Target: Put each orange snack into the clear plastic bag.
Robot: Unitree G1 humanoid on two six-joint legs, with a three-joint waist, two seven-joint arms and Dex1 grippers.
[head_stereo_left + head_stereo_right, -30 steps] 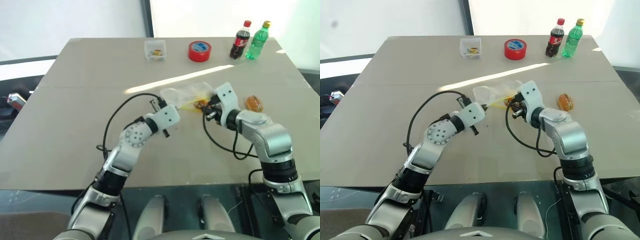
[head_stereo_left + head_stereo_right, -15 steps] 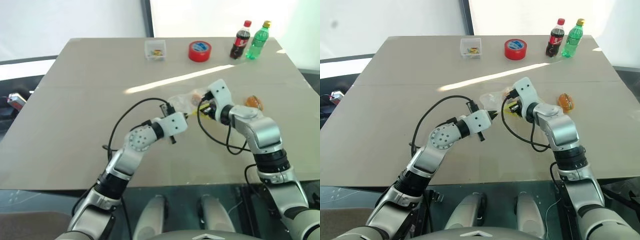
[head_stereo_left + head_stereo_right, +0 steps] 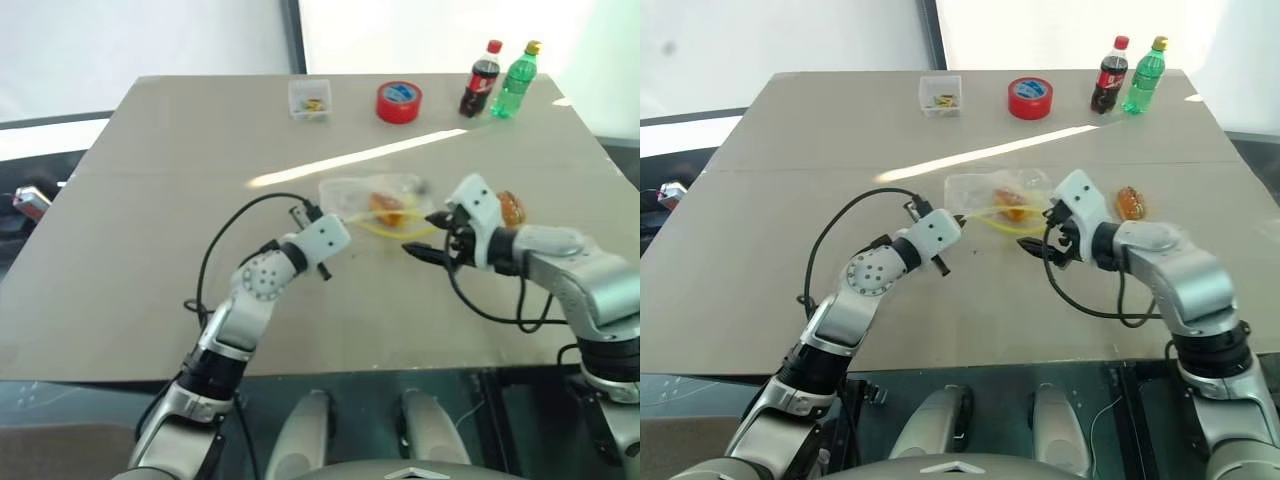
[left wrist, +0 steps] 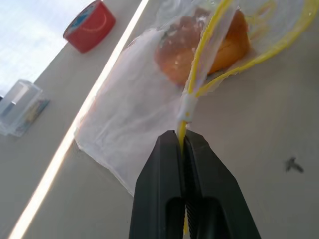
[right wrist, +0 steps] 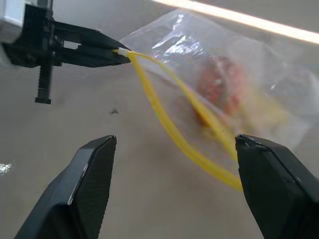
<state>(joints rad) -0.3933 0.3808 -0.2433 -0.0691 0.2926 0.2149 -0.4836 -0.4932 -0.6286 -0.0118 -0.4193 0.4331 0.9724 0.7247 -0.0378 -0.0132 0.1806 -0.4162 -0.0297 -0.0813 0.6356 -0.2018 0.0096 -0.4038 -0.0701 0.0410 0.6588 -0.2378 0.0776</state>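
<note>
L gripper point(image 4: 183, 142) clamped on yellow strip of clear plastic bag point(image 3: 375, 205), mid table point(image 3: 150, 250). One orange snack point(image 3: 386, 207) sits inside bag. R gripper point(image 5: 174, 186) just right of bag mouth, fingers spread wide, holding nothing. 2nd orange snack point(image 3: 512, 207) lies on table, right of bag, beside R arm.

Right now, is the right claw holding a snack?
No. The right claw is open with nothing between its fingers; one snack sits inside the bag.
</note>
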